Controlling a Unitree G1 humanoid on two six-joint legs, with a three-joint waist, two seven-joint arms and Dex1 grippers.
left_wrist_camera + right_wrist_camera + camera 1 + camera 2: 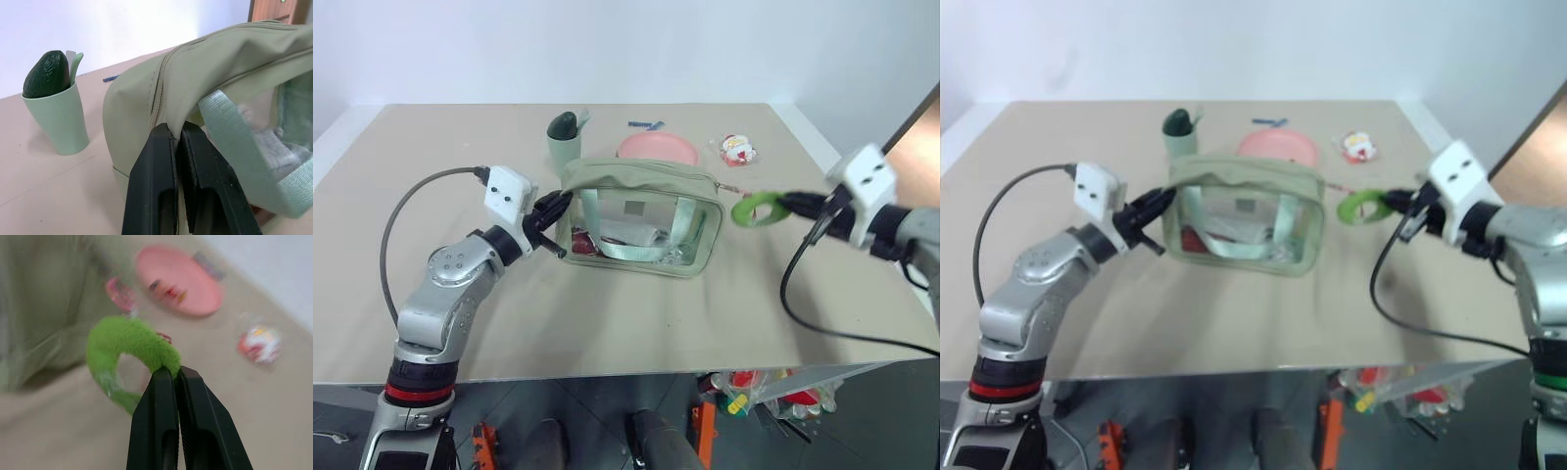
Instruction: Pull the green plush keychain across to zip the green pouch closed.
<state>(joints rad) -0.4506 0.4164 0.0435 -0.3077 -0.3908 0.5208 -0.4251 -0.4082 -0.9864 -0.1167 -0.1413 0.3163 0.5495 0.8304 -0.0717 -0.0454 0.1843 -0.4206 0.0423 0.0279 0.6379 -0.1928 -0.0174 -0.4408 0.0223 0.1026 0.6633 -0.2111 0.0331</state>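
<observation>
The green pouch (pixel 641 186) stands in the middle of the table, its strap handle draped down the clear front. My left gripper (pixel 551 211) is shut on the fabric at the pouch's left end; in the left wrist view its black fingers (pixel 156 161) pinch just below the zip seam, which looks closed there. The green plush keychain (pixel 757 210) hangs off the pouch's right end, stretched out on its small pink link. On the keychain's far side my right gripper (pixel 795 206) is shut, the fingers (pixel 161 396) biting the fuzzy ring (pixel 128 340).
A sage cup (pixel 565 145) holding an avocado (pixel 46 73) stands behind the pouch's left end. A pink plate (pixel 657 149), a small Santa figure (pixel 737 150) and a blue item (pixel 646 125) lie at the back. The table's front edge runs just below both arms.
</observation>
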